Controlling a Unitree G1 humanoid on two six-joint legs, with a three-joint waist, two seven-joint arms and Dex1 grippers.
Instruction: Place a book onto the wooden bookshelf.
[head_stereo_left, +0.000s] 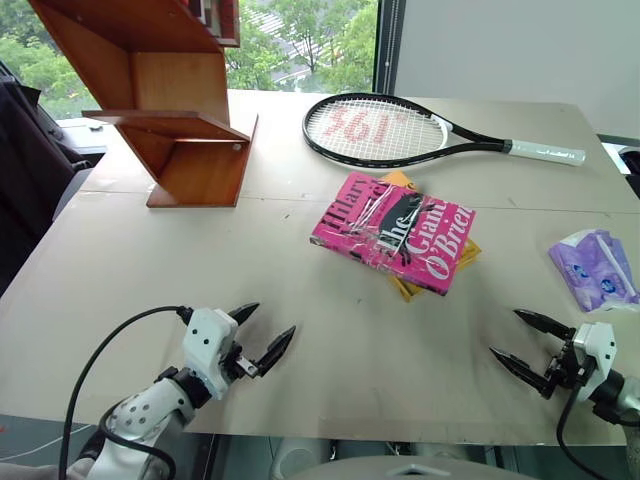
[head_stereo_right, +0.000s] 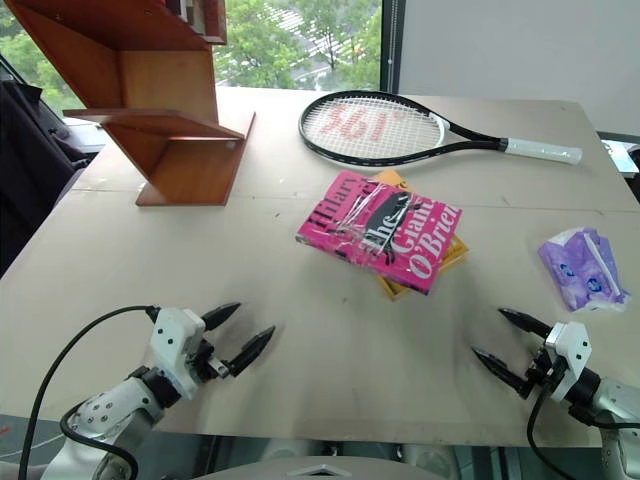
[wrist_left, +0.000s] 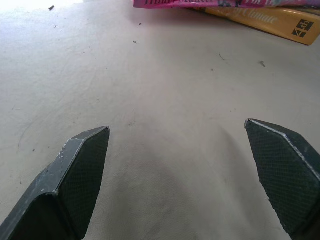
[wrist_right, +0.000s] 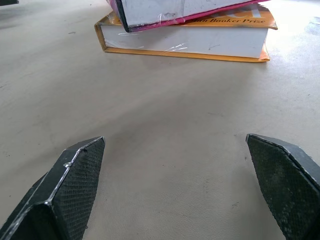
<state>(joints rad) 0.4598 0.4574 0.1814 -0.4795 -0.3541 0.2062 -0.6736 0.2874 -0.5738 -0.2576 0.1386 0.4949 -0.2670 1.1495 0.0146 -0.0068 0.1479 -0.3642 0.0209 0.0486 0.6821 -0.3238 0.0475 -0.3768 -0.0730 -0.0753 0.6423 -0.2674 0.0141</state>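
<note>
Well away at the far left of the table (head_stereo_left: 300, 380) stands the wooden bookshelf (head_stereo_left: 170, 110), its reddish-brown zigzag boards rising from a base on the tabletop; what looks like book spines shows on an upper shelf at the frame's top edge, too cut off to tell more, while the lower angled bays hold nothing.

Nearer, at the table's front edge on the left, the left gripper (head_stereo_left: 262, 338) hovers low over the bare surface with its two black fingers spread wide and nothing between them. It points toward the middle of the table, and the book (head_stereo_left: 393, 231) lies well beyond its fingertips, ahead and to the right. In the left wrist view the pink edge shows at the far end of the tabletop, apart from the fingers (wrist_left: 82, 170).

At mid-table the hot-pink paperback lies flat, cover up, stacked askew on the yellow-orange book (wrist_right: 200, 42), whose corners stick out beneath it. Behind them lies a tennis racket (head_stereo_left: 400, 132), handle pointing right.

Further right, a purple plastic packet (head_stereo_left: 595, 268) lies near the table's edge. Below it, the right gripper (head_stereo_left: 520, 342) also stands wide open, holding nothing, aimed leftward at the stacked books, which lie well clear of its tips.
</note>
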